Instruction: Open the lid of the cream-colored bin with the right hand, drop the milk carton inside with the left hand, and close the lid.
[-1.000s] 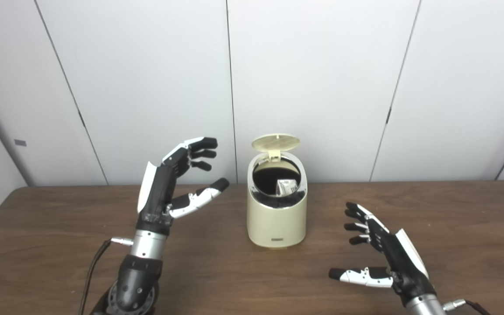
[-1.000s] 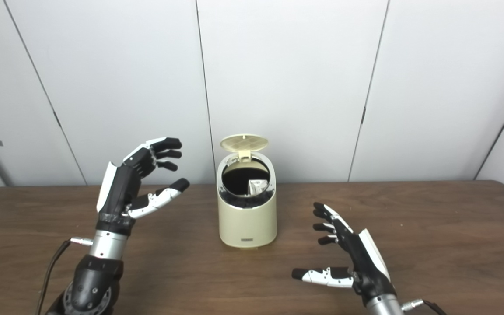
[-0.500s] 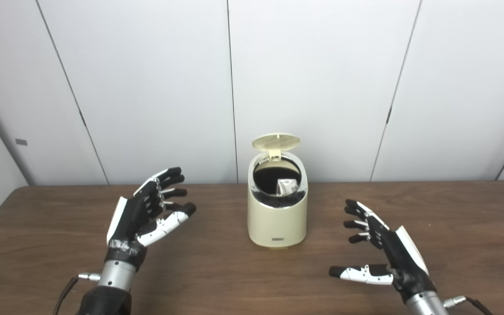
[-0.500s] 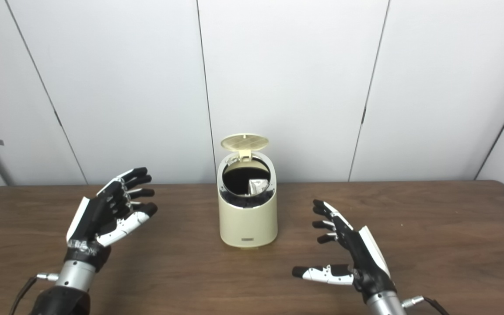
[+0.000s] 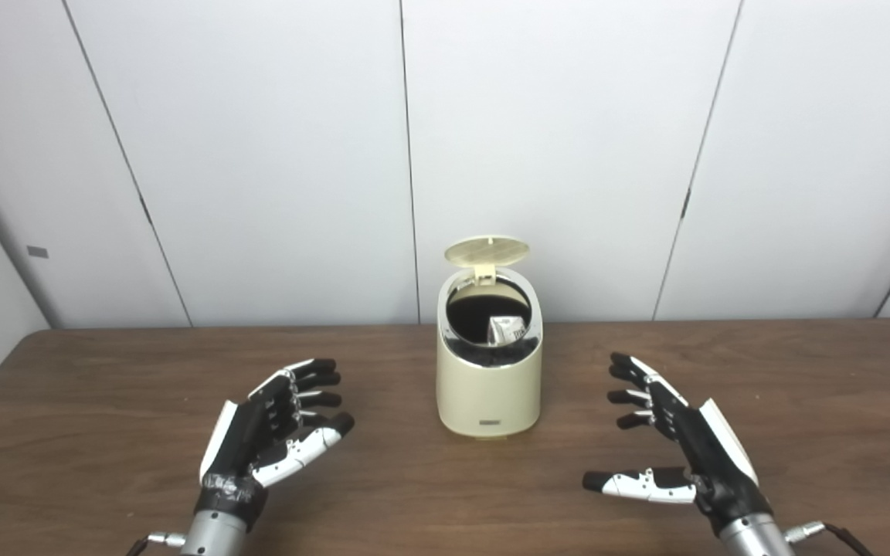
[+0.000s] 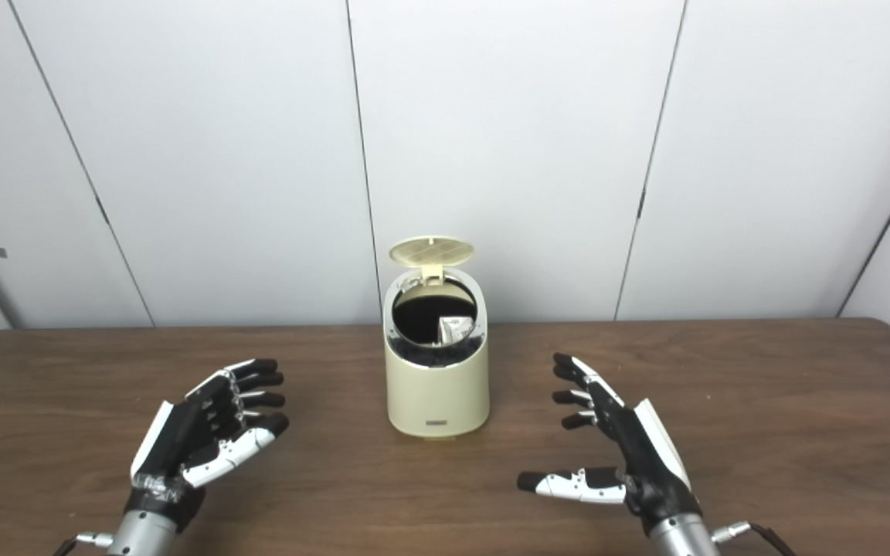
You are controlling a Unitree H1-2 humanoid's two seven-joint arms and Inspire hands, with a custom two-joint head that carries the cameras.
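Left eye view: left robot hand (image 5: pixel 275 436) is down from bin height to low over the counter (image 5: pixel 105 432), empty, fingers spread. Carton (image 5: pixel 505 330) sits inside the bin (image 5: pixel 489 386); lid (image 5: pixel 487 249) stands up.

Right eye view: right robot hand (image 6: pixel 619 452) unchanged, spread and empty, near right of the bin. Closing remains.

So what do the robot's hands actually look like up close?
Both the left hand and right hand are black, with a white plate across the back. The fingers are black with glimpses of silver metal, and each thumb has a white middle and black tip. Below each is a silver metal wrist cuff with a small plug sticking out the side.
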